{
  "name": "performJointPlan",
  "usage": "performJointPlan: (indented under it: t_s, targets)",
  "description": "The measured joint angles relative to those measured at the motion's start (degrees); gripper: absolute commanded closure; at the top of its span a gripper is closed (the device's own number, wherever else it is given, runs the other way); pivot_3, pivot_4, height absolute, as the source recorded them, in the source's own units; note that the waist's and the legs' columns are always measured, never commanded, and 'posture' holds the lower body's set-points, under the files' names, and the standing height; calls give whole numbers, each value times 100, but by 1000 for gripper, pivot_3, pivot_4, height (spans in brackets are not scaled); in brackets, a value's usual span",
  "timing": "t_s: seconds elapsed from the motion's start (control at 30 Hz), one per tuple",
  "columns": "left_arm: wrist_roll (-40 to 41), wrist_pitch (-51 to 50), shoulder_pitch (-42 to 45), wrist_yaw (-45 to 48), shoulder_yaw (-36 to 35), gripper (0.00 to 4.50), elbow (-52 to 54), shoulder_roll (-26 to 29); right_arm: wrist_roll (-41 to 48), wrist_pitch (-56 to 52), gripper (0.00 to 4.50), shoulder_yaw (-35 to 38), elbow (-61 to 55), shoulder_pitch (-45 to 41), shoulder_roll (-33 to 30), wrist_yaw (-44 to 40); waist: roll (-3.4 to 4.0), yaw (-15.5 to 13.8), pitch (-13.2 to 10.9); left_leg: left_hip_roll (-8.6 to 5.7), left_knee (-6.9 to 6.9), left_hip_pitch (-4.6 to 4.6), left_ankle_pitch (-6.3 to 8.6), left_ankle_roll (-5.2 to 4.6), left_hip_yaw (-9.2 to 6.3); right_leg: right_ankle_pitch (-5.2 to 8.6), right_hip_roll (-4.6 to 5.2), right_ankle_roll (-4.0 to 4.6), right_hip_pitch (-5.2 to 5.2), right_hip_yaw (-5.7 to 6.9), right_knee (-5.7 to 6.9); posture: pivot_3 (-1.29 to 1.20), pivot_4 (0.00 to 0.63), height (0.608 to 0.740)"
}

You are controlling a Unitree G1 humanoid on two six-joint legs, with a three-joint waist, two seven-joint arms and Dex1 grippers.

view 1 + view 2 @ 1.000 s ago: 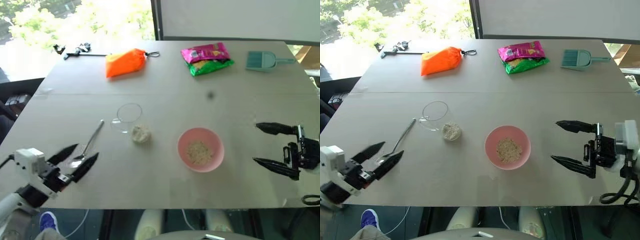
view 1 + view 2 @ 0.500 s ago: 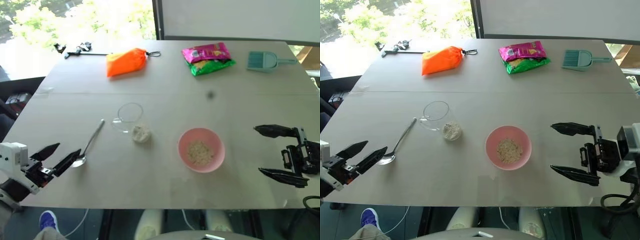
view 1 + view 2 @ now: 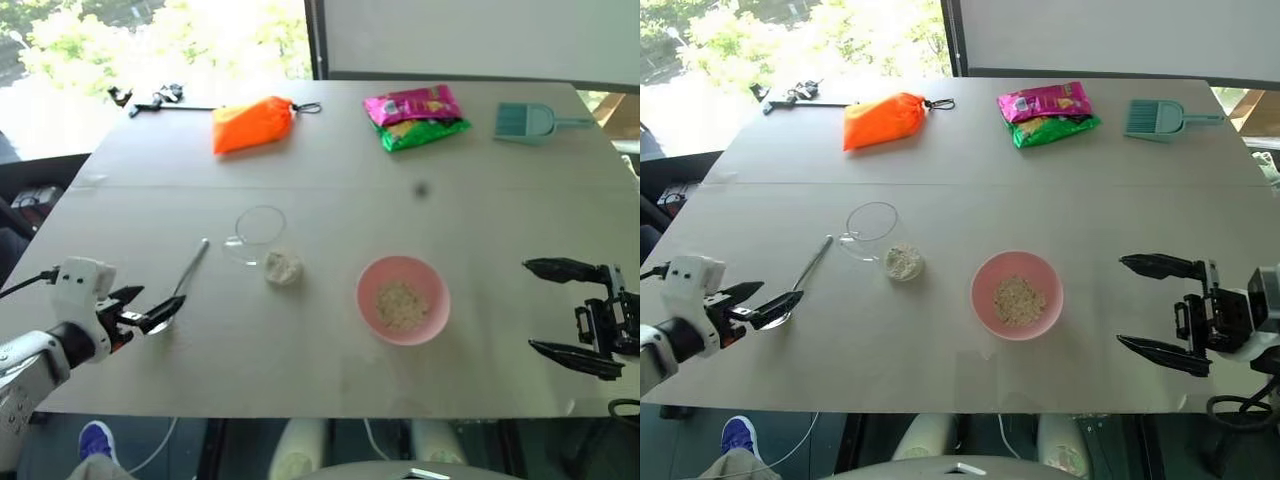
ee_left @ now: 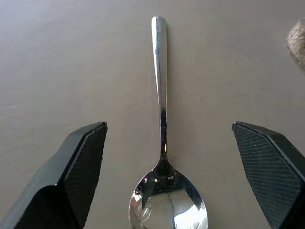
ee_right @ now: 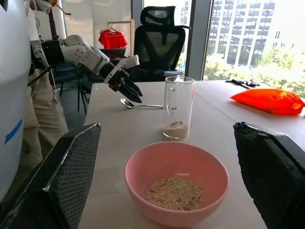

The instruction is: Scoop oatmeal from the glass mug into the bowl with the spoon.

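left gripper [image 4: 167, 143] tilting down, now closing in over bowl end of slim silver metal spoon [image 3: 180, 289], jaws wide, nothing gripped. spoon lying on grey surface [image 3: 330, 210] just left of clear glass mug [image 3: 258, 234]. pickup looks next. right gripper [image 3: 565, 318] jaws wide, idling right of pink bowl [image 3: 402, 299].
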State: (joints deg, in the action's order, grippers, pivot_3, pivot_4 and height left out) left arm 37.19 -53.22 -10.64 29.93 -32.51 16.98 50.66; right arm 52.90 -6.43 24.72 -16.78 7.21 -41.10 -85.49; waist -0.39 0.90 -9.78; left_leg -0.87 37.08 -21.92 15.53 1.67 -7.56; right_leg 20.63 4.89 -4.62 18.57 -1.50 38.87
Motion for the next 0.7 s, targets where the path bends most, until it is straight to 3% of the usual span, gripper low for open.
performJointPlan:
  t_s: [0.13, 0.3, 0.4, 0.6, 0.7]
  targets:
    - [90, -1197, 808, -545, 233, 178, 41, 94, -63, 99, 0, 0, 81, 20, 92, -22, 0, 13, 0, 0, 0, 1, -5, 9, 0, 0, -1, 0, 1, 0, 1, 0, 150, 740]
    - [115, -1639, 1294, -705, 531, 178, -96, -107, -94, 189, 0, 0, 123, 62, 121, -35, 1, 9, 0, -2, 0, 0, -12, 21, 1, 0, 0, 0, 2, 0, 0, 0, 150, 740]
    - [-18, -1742, 1453, -883, 614, 1445, -219, -199, -96, 217, 0, 2, 122, 182, 124, -47, 3, 9, 1, -2, -1, 1, -14, 24, 1, 0, 0, 0, 2, -2, 0, 0, 150, 740]
    - [-329, -1737, 1504, -1100, 600, 4408, -257, -357, -95, 279, 0, 53, 117, 335, 122, -48, 13, 4, 7, -5, 0, 4, -14, 24, 8, 0, 5, 0, 1, -8, 1, 0, 150, 740]
    - [-396, -1684, 1542, -1096, 611, 4465, -281, -413, -95, 288, 0, 56, 118, 325, 122, -48, 15, -6, 9, -5, 0, 4, -14, 24, 6, 0, 5, 0, 1, -6, 2, 0, 150, 740]
